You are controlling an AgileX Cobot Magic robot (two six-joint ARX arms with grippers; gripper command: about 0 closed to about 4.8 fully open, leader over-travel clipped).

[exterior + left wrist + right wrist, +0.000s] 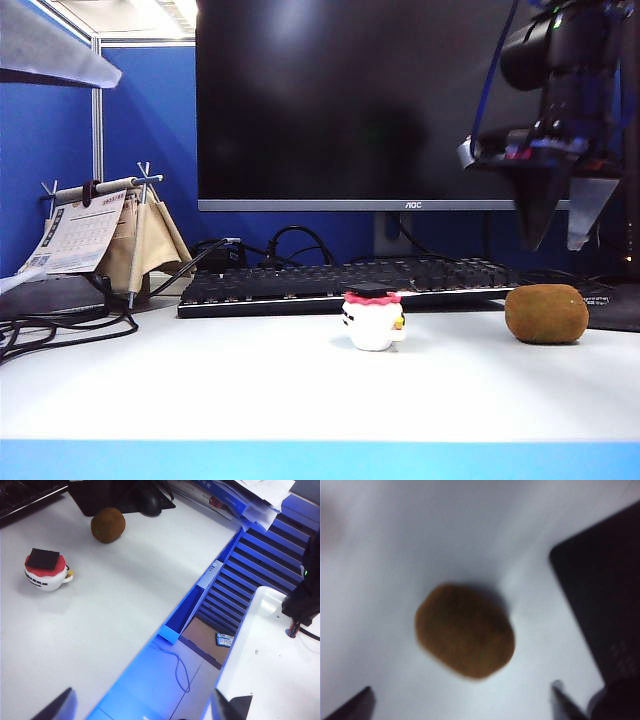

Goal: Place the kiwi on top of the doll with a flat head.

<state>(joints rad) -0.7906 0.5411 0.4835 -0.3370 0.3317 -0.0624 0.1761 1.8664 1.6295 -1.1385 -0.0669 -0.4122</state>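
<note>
Nothing of the placing was done yet. The kiwi (546,313) lay on the white worktop (250,385), well to the right of the doll with a flat head (373,319), whose black top was bare. The right tool (557,215) hung directly above the kiwi, its two fingers spread wide and empty, and its wrist view looked straight down on the fruit between the fingertips. The left tool (142,707) stood off beyond the worktop's blue edge, its fingers likewise apart and holding nothing. Grasping, carrying and setting the kiwi on the doll all remained.
</note>
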